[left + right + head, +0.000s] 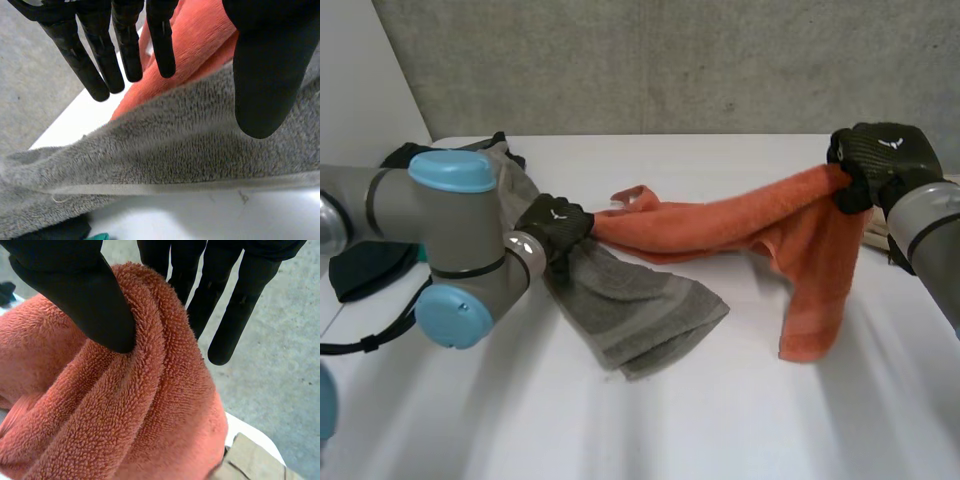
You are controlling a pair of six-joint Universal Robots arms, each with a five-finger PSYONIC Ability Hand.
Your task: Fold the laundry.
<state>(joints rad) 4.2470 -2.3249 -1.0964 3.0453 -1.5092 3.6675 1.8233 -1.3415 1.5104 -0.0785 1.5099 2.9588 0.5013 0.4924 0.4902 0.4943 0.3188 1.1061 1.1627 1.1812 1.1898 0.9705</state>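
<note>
Your bench [740, 420] has its open room in the near half. The far left is crowded by a dark garment [365, 268]. The grey towel [640, 310] sprawls from far left toward near centre. The orange towel [720, 222] stretches across the middle, raised at its right end, where your right hand [880, 155] pinches a bunched fold between thumb and fingers [240, 300]. Your left hand [558, 225] sits where the towels overlap, fingers [161, 45] straight, apart from the thumb, apparently gripping nothing. If you pull right, the orange end may drag the grey towel along. A careless left grasp could catch both cloths.
</note>
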